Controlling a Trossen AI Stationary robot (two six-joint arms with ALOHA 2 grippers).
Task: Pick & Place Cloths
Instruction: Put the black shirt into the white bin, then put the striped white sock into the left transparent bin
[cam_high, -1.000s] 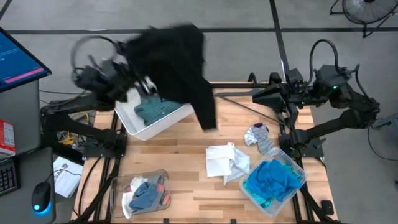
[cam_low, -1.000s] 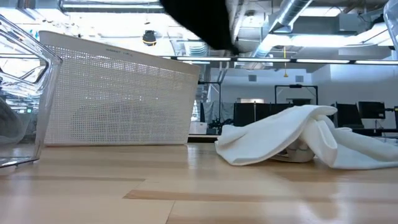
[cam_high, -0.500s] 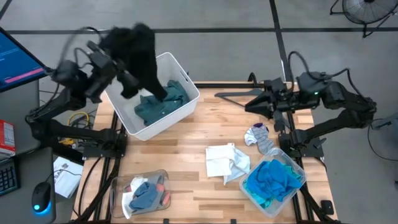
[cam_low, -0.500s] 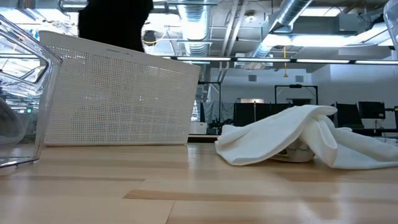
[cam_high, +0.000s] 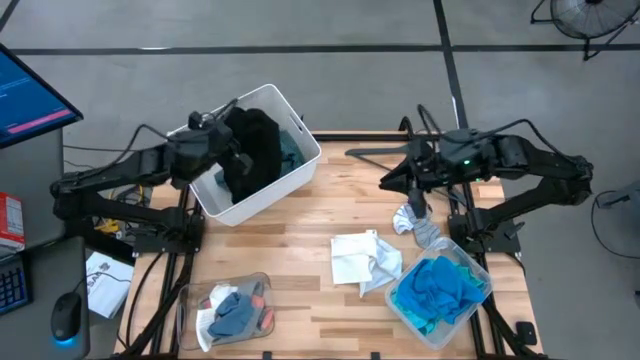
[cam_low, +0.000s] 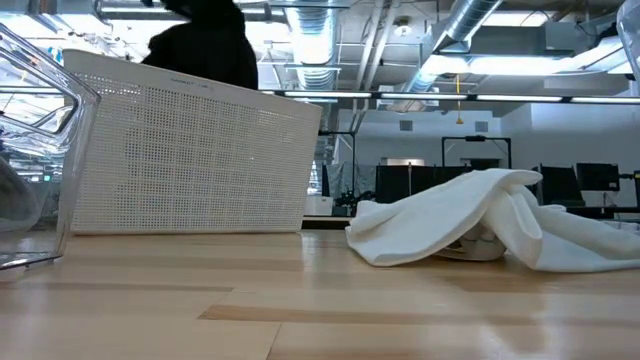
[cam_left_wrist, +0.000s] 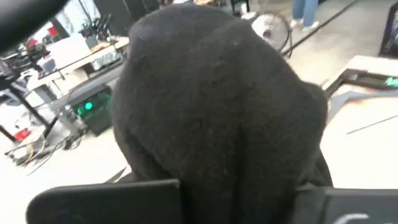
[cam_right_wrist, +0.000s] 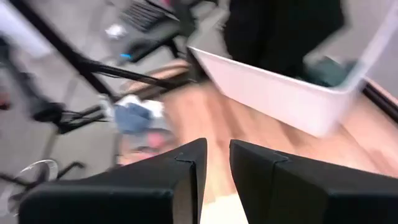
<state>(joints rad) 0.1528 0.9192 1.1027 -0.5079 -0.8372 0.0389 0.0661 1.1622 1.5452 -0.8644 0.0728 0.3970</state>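
While held, black cloth (cam_high: 255, 150) over bin (cam_high: 300, 172)

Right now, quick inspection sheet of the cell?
Surface: wooden table, mostly bare at centre.
Job's things: black cloth hanging into the white bin over a teal cloth; white cloth loose on the table; grey cloth beside it; turquoise cloth in a clear tub.
Clutter: black hanger at the far edge; second clear tub holding cloths.
End effectors: left end effector at the bin, opening around the black cloth; right end effector above the table near the grey cloth, nearly closed, empty.
Cables: looped along both arms.
Surroundings: monitor, fan.
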